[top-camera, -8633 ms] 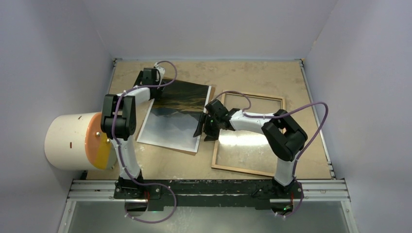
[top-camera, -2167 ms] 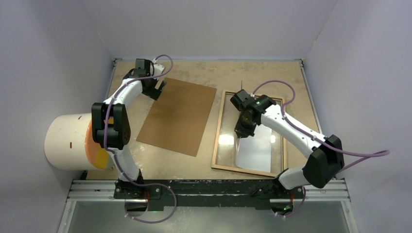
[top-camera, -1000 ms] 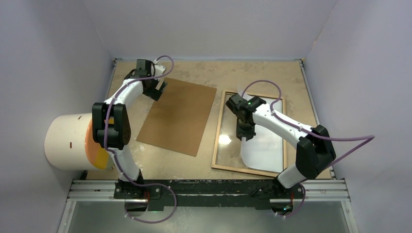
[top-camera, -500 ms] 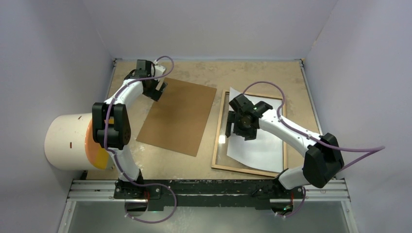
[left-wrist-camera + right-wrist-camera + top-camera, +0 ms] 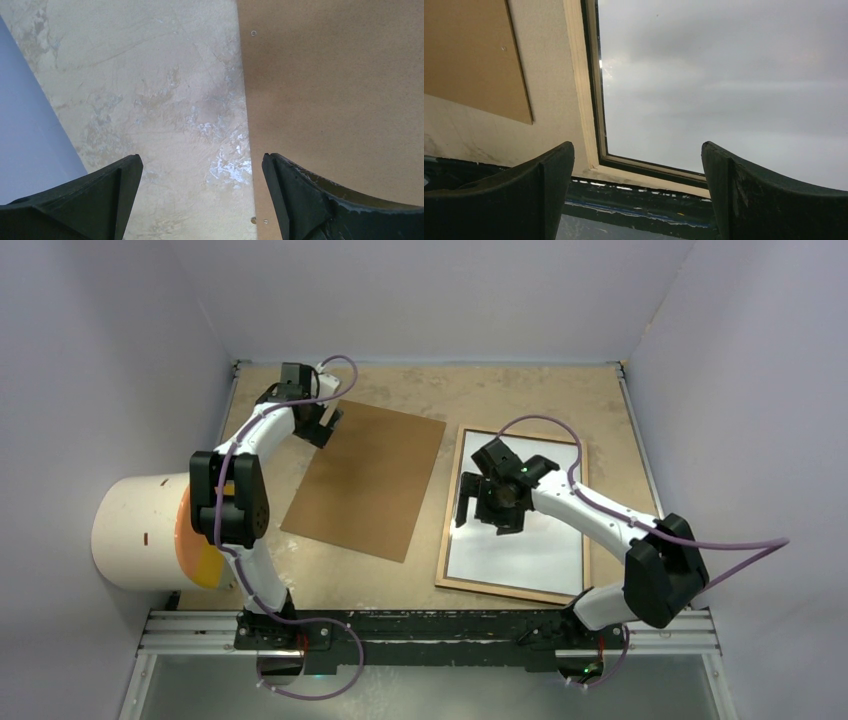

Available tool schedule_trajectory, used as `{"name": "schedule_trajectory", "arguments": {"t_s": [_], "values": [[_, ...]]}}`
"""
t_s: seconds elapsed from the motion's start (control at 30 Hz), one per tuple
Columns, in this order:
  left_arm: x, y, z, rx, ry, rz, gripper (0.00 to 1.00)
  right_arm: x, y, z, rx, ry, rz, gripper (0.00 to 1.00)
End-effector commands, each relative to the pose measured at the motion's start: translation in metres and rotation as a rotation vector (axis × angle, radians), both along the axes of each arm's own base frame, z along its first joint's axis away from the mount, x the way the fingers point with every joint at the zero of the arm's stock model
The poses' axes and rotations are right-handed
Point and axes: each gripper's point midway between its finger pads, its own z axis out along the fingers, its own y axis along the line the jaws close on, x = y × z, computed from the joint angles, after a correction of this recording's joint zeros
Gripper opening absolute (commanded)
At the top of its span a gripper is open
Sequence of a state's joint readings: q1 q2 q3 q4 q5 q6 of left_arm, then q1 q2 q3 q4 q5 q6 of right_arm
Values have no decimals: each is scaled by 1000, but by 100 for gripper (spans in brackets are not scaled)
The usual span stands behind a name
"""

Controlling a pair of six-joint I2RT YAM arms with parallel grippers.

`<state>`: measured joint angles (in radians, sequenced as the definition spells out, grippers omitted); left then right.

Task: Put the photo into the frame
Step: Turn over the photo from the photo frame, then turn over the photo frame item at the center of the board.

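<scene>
Desk [image 5: 520, 390] tan, scuffed. Lower right: photo [image 5: 520, 558] lies pale side up inside frame [image 5: 510, 592]. My right tool [image 5: 484, 521] hovers over it, spread wide, empty. Upper left: left tool [image 5: 326, 430] wide open, empty, at brown board's [image 5: 365, 480] corner.

The top camera sits above and behind my arm bases, looking steeply down on the whole tabletop [image 5: 520, 390] from afar. My left wrist camera looks down, close, past my left gripper [image 5: 200, 165] at the brown board [image 5: 340, 90]. My right wrist camera, equally near, looks past my right gripper [image 5: 638, 150] toward the tabletop's near edge, over the frame [image 5: 578, 75]. Both wrist views share that board.
</scene>
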<state>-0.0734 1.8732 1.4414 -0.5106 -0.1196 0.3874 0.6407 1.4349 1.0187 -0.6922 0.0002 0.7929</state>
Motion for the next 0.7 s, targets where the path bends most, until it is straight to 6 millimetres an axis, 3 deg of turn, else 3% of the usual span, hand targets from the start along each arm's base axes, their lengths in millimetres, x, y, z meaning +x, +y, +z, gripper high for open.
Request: {"name": "schedule_trajectory", "arguments": {"t_s": [0.0,0.13,0.27,0.47,0.67], "values": [[17,9,21,52,-64,27,100,25,16,29,72,-110,-16,99],[34,28,23,97,-89,103,100,45,48,41,191,-161,-28,99],[46,55,18,177,-95,179,99,60,85,40,267,-162,-32,99],[44,86,-9,273,-65,251,99,85,118,11,267,-127,-78,99],[34,85,-39,257,-15,243,99,112,136,-13,233,-118,-112,99]]}}
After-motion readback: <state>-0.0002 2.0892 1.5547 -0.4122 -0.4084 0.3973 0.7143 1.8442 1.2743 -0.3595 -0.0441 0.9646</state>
